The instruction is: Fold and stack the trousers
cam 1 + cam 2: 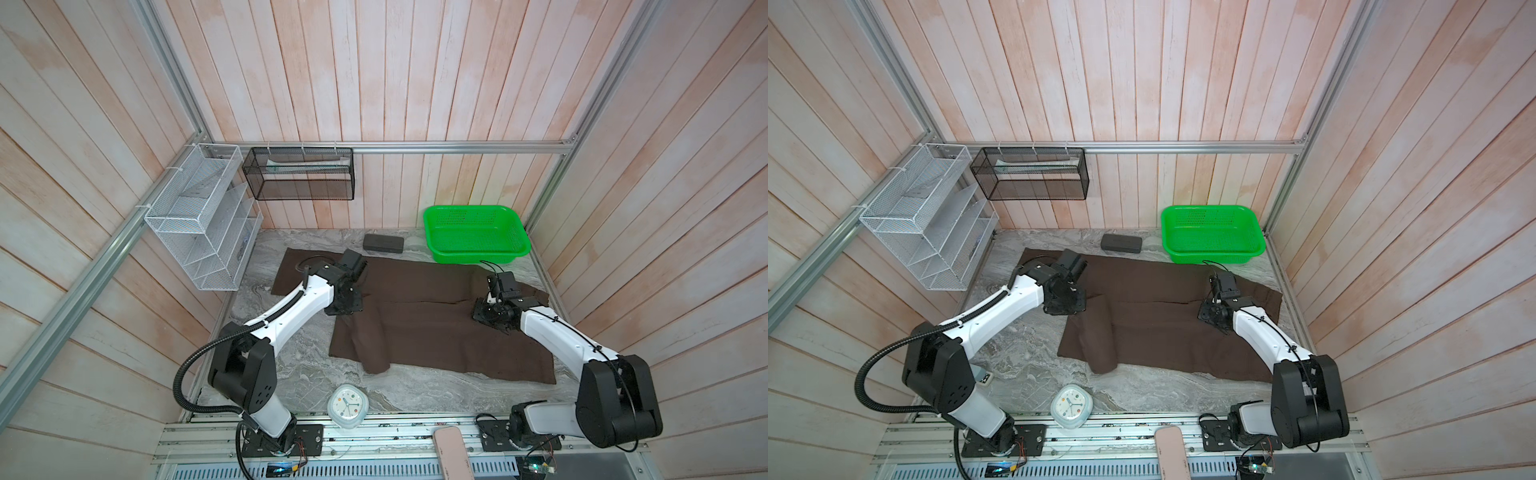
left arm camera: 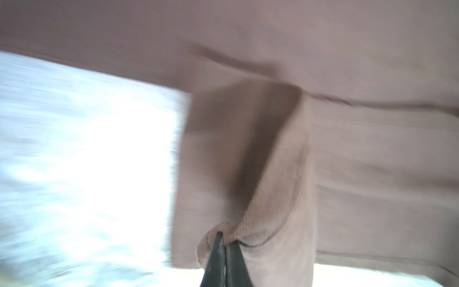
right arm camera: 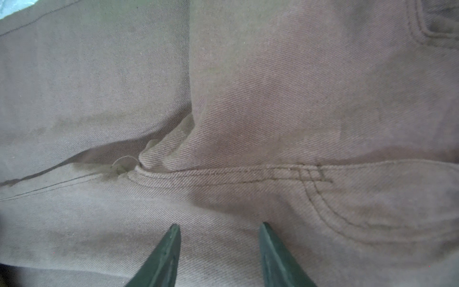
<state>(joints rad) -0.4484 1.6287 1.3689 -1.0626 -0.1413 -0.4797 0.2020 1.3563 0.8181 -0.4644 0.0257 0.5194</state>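
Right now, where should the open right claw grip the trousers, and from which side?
Probably the trousers' right-end near corner, from above: the cloth lies flat there with a free edge, opposite the left claw's pinch on a leg end.

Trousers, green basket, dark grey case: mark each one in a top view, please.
trousers (image 1: 436, 332): in a top view, on the near leg's flat cloth.
green basket (image 1: 473, 256): in a top view, on its near wall.
dark grey case (image 1: 383, 243): in a top view, on its top face.

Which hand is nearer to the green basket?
Right. The right hand hangs over the trousers in front of the basket; the left hand grips them far to the left.
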